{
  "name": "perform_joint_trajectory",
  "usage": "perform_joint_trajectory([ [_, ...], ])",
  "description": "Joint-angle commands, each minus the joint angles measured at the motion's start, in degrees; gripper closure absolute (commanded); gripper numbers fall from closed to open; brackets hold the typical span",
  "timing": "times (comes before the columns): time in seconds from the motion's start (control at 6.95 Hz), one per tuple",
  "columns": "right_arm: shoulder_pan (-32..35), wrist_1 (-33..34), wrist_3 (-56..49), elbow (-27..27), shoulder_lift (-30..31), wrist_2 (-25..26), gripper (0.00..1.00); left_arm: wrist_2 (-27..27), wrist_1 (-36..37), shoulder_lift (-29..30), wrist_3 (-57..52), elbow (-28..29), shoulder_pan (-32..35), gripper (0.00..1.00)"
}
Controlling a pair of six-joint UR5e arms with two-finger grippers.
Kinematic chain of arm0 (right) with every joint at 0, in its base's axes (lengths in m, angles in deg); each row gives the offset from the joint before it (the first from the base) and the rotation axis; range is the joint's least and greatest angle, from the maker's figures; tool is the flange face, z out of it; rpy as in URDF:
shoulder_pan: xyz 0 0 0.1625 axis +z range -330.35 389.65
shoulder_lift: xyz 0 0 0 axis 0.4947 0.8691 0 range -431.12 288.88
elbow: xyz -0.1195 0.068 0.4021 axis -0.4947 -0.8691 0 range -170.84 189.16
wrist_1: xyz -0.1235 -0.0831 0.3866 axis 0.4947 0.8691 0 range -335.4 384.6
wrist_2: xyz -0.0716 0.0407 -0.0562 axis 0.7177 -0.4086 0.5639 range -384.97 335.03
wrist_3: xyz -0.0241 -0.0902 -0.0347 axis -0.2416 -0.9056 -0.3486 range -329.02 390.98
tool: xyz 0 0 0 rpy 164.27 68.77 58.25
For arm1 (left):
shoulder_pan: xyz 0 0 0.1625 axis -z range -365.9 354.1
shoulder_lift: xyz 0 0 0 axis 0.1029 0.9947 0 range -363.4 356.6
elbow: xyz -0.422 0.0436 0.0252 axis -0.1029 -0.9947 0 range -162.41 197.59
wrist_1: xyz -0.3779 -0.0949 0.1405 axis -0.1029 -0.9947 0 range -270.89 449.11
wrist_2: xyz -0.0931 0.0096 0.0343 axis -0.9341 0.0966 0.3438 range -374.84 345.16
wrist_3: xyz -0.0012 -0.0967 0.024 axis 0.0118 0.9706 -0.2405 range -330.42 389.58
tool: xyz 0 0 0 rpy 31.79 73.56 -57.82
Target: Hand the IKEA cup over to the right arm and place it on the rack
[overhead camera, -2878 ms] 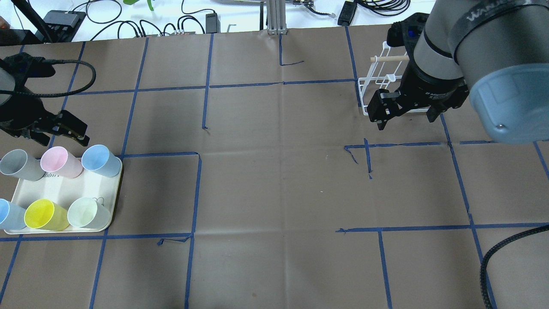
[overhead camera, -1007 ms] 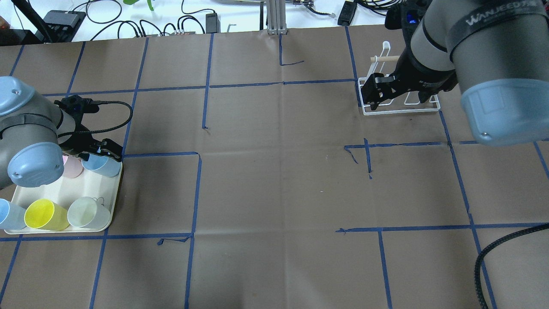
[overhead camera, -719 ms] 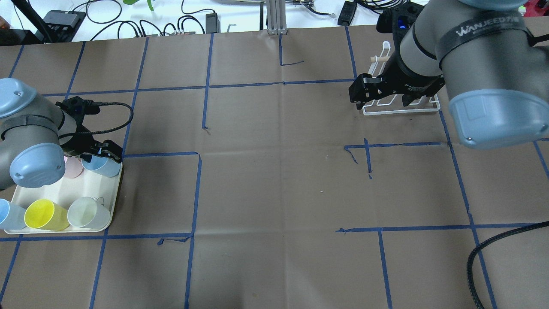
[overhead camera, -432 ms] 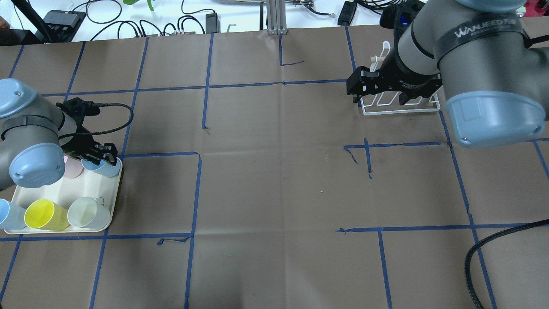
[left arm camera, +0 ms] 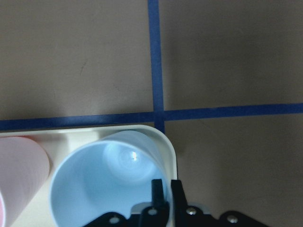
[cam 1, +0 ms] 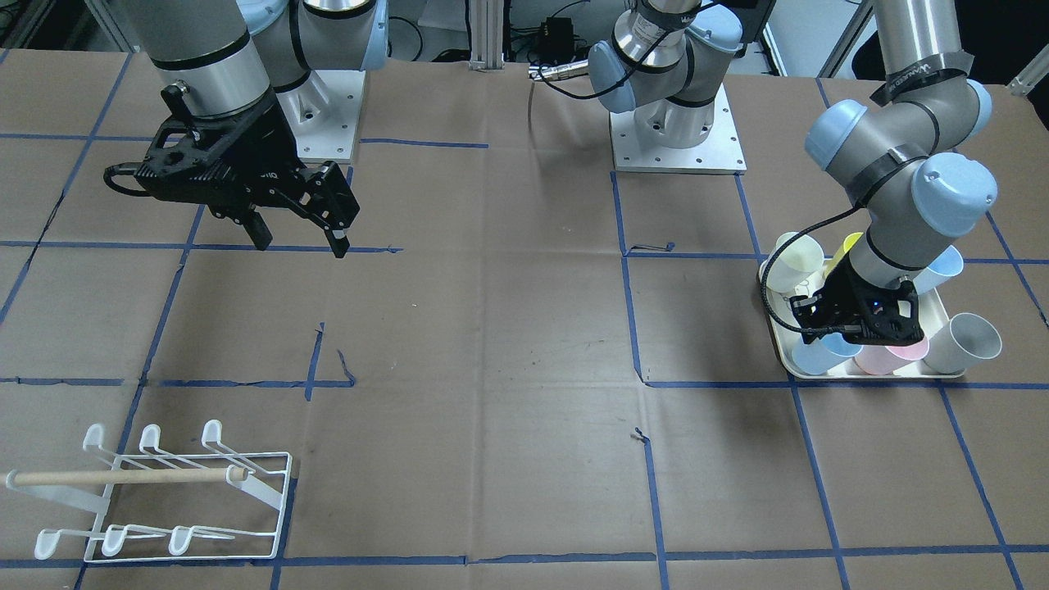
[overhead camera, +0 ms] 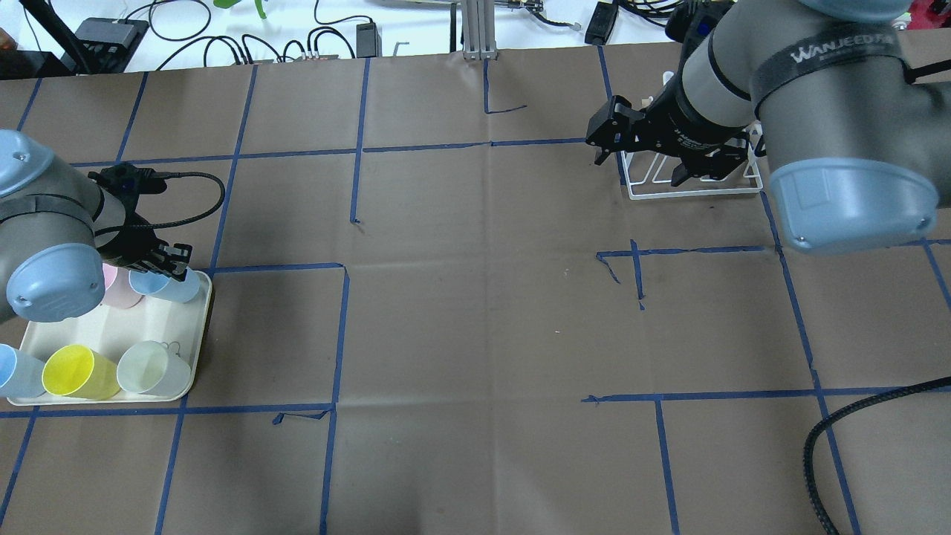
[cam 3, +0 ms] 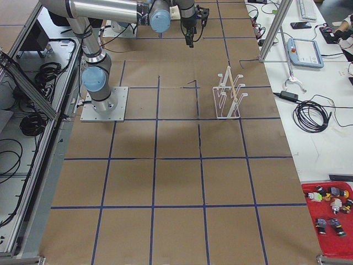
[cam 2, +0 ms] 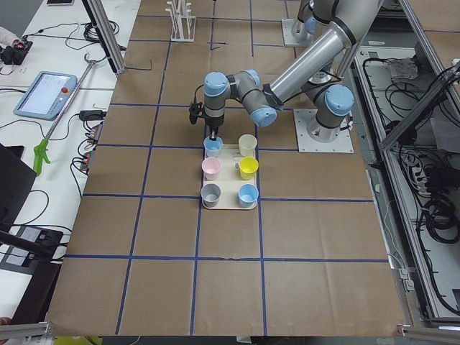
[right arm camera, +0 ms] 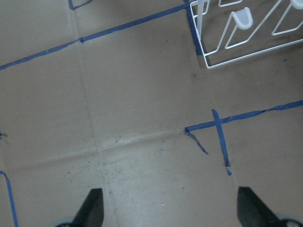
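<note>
My left gripper (left arm camera: 165,187) is shut on the rim of a light blue cup (left arm camera: 104,184), one finger inside and one outside. The cup stands at the far right corner of the cream tray (overhead camera: 111,334). It shows in the overhead view (overhead camera: 167,284) under the left gripper (overhead camera: 169,264) and in the front view (cam 1: 819,352). My right gripper (overhead camera: 639,160) is open and empty, above the table beside the white wire rack (overhead camera: 691,195). In the front view the right gripper (cam 1: 299,242) is well away from the rack (cam 1: 164,492).
The tray also holds a pink cup (overhead camera: 119,290), a yellow cup (overhead camera: 74,371), a pale green cup (overhead camera: 152,369), another blue cup (overhead camera: 15,371) and a grey cup (cam 1: 971,340). Blue tape lines cross the brown table. Cables lie along the far edge.
My left arm swung over the tray, came down and shut on the blue cup's rim; the cup shifted slightly left. My right gripper moved from in front of the rack toward its left end.
</note>
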Motion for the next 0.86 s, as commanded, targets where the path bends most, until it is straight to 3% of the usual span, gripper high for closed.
perform_joint_trajectory([
  [0.0, 0.0, 5.85, 7.69, 1.17, -0.16, -4.64, 0.0, 0.15, -5.55, -3.42, 0.26, 3.34, 0.06, 1.0],
  [0.14, -0.09, 10.75, 12.51, 3.35, -0.16, -7.36, 0.0, 0.16, -14.56, -5.79, 0.35, 8.5, 0.06, 1.0],
  [0.43, -0.35, 19.28, 21.66, 8.71, 0.63, -9.31, 0.0, 0.33, -34.24, -5.39, 1.84, 24.03, 0.23, 1.0],
  [0.58, -0.35, 25.33, 25.01, 10.74, 0.55, -13.58, 0.0, 0.24, -40.43, -4.33, 5.15, 29.76, 0.5, 1.0],
  [0.72, -0.27, 30.26, 30.96, 12.24, 0.46, -16.06, 0.0, -0.28, -41.18, -4.15, 6.23, 30.25, 0.85, 1.0],
])
